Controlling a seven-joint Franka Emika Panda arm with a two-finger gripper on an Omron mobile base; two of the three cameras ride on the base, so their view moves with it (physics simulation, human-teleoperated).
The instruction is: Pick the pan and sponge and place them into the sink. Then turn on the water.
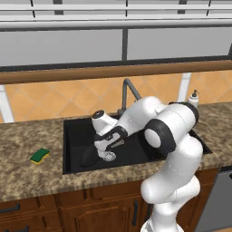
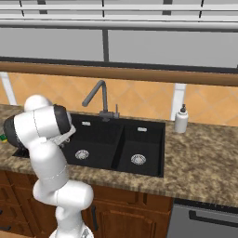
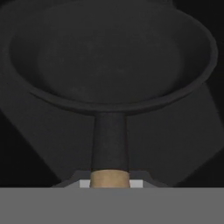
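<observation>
- The sink (image 2: 153, 132) takes up the middle of both base views, black double basin, silver drain in each. In the left base view my arm is bent down over its wide basin.
- The pan (image 3: 109, 61) fills the top of the hand view, handle running straight down toward the bottom edge where the tan tip sits. In the left base view it's a dark round shape (image 1: 90, 156) low inside the basin, lower left of centre, so I reckon I've basically got it in.
- The gripper (image 1: 108, 152) is right at that handle. Looks clamped on the tan end, since the handle lines up dead centre with the camera, but the fingertips are hidden, so honestly can't tell.
- The faucet (image 2: 97, 95) stands behind the sink, no stream coming out, so water's not on yet.
- The sponge (image 1: 40, 155) lies on the counter (image 1: 27, 181), left side of the frame, just beside the sink's edge. My guess is that's next.
</observation>
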